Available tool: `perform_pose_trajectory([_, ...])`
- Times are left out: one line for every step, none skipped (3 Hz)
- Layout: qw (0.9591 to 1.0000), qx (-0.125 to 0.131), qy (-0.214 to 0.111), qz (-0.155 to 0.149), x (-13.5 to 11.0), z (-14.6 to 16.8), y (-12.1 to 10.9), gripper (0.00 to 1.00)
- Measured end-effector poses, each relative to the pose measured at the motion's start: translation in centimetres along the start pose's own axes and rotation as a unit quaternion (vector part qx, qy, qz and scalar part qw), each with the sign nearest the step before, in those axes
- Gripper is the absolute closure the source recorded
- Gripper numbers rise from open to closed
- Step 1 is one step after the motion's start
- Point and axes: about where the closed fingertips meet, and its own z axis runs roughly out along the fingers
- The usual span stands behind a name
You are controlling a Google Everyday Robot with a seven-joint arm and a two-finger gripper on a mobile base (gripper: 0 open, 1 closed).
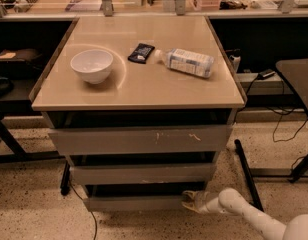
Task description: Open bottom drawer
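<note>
The bottom drawer [136, 202] is the narrowest of three grey fronts under the beige table, plain and unmarked, low near the floor. Its front sits slightly forward of the dark gap above it. My gripper [190, 201] comes in from the lower right on a white arm and is at the drawer front's right end, touching or very close to it. Above it are the mid-width drawer front [141, 174] and the widest drawer front [139, 140] with pale scratch marks.
On the table top [139, 91] stand a white bowl [92, 65], a dark packet [141, 52] and a lying plastic bottle [186, 62]. A black frame leg [246, 174] runs along the floor at right. A cable [89, 214] hangs at lower left.
</note>
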Motion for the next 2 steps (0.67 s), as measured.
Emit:
perform_pose_trajectory([1.0000, 0.000, 0.000, 0.000, 0.00, 0.00, 0.00, 0.41])
perform_pose_trajectory([0.9999, -0.008, -0.010, -0.007, -0.29, -0.73, 0.94, 0.18])
